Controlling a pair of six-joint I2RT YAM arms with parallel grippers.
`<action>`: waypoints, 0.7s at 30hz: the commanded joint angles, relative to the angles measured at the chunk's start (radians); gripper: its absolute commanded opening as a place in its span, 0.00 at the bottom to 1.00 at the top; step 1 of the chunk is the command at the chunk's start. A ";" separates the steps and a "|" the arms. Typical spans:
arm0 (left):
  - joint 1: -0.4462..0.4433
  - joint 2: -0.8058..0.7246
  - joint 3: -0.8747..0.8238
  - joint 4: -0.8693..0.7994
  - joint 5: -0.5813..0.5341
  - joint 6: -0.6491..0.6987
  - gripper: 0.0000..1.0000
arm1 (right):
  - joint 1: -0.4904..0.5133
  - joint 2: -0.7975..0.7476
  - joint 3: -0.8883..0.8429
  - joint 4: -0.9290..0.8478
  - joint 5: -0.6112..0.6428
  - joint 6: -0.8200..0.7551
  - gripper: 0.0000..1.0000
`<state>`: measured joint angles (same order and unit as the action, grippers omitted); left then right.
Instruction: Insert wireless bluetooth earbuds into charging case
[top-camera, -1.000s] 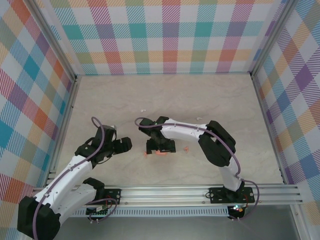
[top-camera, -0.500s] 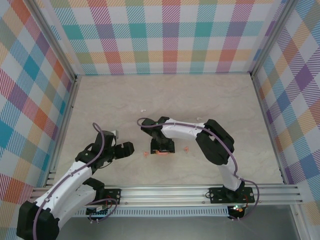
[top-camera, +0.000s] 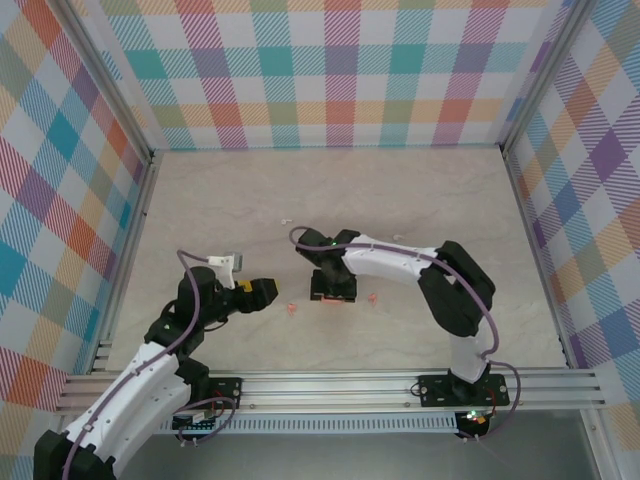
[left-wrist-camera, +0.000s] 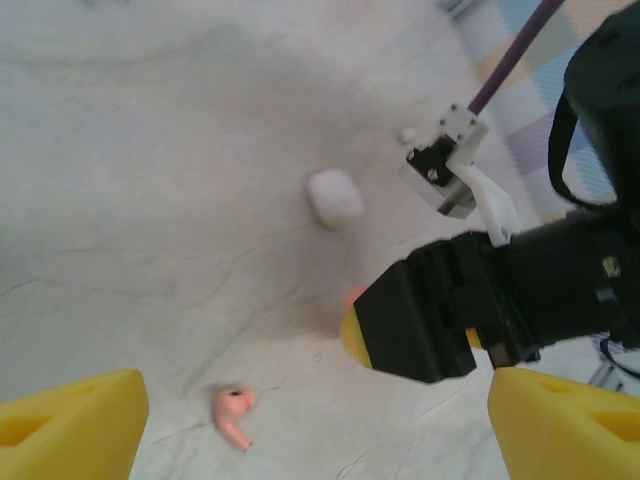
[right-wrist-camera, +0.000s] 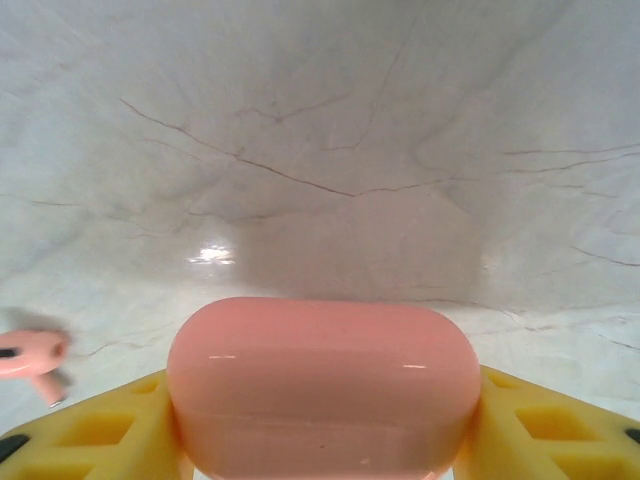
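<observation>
**Top external view.** The left gripper (top-camera: 258, 292) hangs over the table (top-camera: 200, 200) left of centre, towards the near edge. Its yellow fingers are spread and nothing is between them. The right gripper (top-camera: 333, 291) is down at the table near the middle, just right of the left gripper. 1 coral-pink earbud (top-camera: 292, 308) lies on the table between the 2 grippers, clear of both. A 2nd pink earbud (top-camera: 373, 296) lies just off the right side of the right gripper. A white earbud (top-camera: 285, 222) sits well apart from both, towards the far edge.

**Left wrist view.** The left fingers (left-wrist-camera: 70, 425) stand wide apart at the bottom corners, released. The coral-pink earbud lies on the table between them, nearer the left finger and untouched. Beyond it are the black right gripper and a closed white case (left-wrist-camera: 335, 197), which lies alone on the table.

**Right wrist view.** The right gripper is clenched on a closed pink case (right-wrist-camera: 325, 375). The case lies crosswise between the yellow fingers (right-wrist-camera: 90, 430), and each rounded end presses against a pad. The coral-pink earbud lies at the left edge of the view, outside the jaws and apart from the pink case.
</observation>
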<state>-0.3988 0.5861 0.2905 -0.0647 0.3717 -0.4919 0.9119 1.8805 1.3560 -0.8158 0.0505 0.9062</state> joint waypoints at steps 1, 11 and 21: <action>-0.027 -0.050 -0.052 0.263 0.034 -0.033 0.88 | -0.033 -0.112 0.008 0.037 -0.021 0.037 0.56; -0.208 0.174 0.113 0.437 0.051 0.149 0.88 | -0.090 -0.346 0.020 0.194 -0.050 0.050 0.55; -0.271 0.502 0.228 0.790 -0.045 0.164 0.83 | -0.097 -0.464 0.012 0.268 -0.059 0.096 0.55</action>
<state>-0.6537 1.0393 0.5034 0.5667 0.3607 -0.3355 0.8207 1.4242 1.3521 -0.5766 0.0151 0.9878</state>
